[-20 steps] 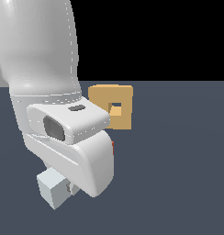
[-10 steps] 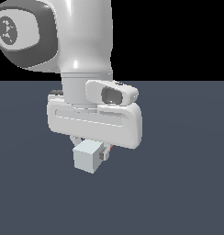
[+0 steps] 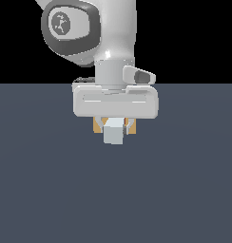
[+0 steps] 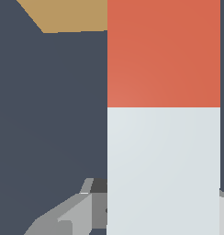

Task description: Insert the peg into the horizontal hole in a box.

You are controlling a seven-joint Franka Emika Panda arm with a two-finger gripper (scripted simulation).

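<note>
- The gripper (image 3: 114,127) hangs above the dark floor (image 3: 184,190), its fingers closed on the peg (image 3: 113,132) (pale end toward the exterior camera).
- In the wrist view the peg (image 4: 163,137) runs pale grey-white, then red-orange toward the box (image 4: 70,16).
- The box (image 3: 97,126) shows as tan slivers behind the fingers; its hole is hidden.

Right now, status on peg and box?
Fingers shut on grey-white square peg with red-orange end. Tan square box directly behind, mostly hidden by the hand. Hole unseen; nothing visibly between them.
</note>
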